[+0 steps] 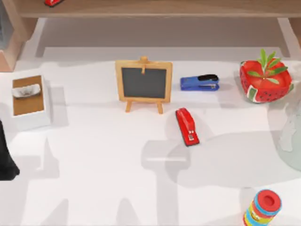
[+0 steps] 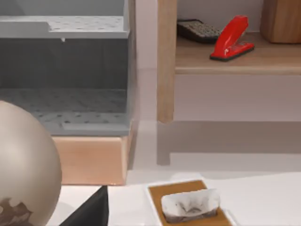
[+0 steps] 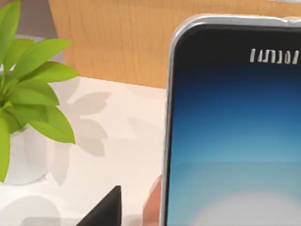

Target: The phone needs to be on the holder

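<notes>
The phone [image 3: 235, 141] looms close in the right wrist view, with a blue screen, a pale glow low down and a light rim around its rounded corner. A dark part of my right gripper [image 3: 106, 209] shows just beside the phone's edge, and I cannot tell whether it touches the phone. The holder is out of view. My left arm [image 1: 5, 157] is parked at the table's left edge. A dark tip of the left gripper [image 2: 89, 212] shows in the left wrist view.
On the table stand a small chalkboard easel [image 1: 143, 84], a blue stapler [image 1: 200, 83], a red stapler [image 1: 187, 126], a watermelon pot with a plant [image 1: 264, 80], a tissue box [image 1: 29, 100] and a striped ring toy [image 1: 263, 208]. A wooden shelf [image 1: 150, 8] runs along the back.
</notes>
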Robot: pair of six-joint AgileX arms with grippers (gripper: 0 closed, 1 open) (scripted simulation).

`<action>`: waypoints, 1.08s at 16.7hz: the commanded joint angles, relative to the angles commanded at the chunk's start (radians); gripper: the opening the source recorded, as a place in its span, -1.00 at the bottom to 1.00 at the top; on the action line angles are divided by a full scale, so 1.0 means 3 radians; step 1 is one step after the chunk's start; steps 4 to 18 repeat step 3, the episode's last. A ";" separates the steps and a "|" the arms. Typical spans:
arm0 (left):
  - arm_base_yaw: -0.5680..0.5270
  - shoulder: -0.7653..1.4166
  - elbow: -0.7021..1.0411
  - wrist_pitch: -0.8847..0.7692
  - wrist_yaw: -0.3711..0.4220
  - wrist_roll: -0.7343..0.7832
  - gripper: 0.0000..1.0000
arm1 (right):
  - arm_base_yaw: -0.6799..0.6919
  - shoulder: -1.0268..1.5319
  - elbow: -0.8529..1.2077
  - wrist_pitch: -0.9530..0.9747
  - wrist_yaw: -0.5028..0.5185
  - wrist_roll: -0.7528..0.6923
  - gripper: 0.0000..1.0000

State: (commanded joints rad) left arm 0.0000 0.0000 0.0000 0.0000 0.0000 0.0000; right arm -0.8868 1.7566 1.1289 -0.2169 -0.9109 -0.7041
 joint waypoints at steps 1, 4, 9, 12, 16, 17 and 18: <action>0.0000 0.0000 0.0000 0.0000 0.0000 0.0000 1.00 | 0.0000 0.0000 0.0000 0.0000 0.0000 0.0000 1.00; 0.0000 0.0000 0.0000 0.0000 0.0000 0.0000 1.00 | 0.0000 0.0000 0.0000 0.0000 0.0000 0.0000 1.00; 0.0000 0.0000 0.0000 0.0000 0.0000 0.0000 1.00 | 0.0000 0.0000 0.0000 0.0000 0.0000 0.0000 1.00; 0.0000 0.0000 0.0000 0.0000 0.0000 0.0000 1.00 | 0.0000 0.0000 0.0000 0.0000 0.0000 0.0000 1.00; 0.0000 0.0000 0.0000 0.0000 0.0000 0.0000 1.00 | 0.0000 0.0000 0.0000 0.0000 0.0000 0.0000 1.00; 0.0000 0.0000 0.0000 0.0000 0.0000 0.0000 1.00 | 0.0000 0.0000 0.0000 0.0000 0.0000 0.0000 1.00; 0.0000 0.0000 0.0000 0.0000 0.0000 0.0000 1.00 | 0.0000 0.0000 0.0000 0.0000 0.0000 0.0000 1.00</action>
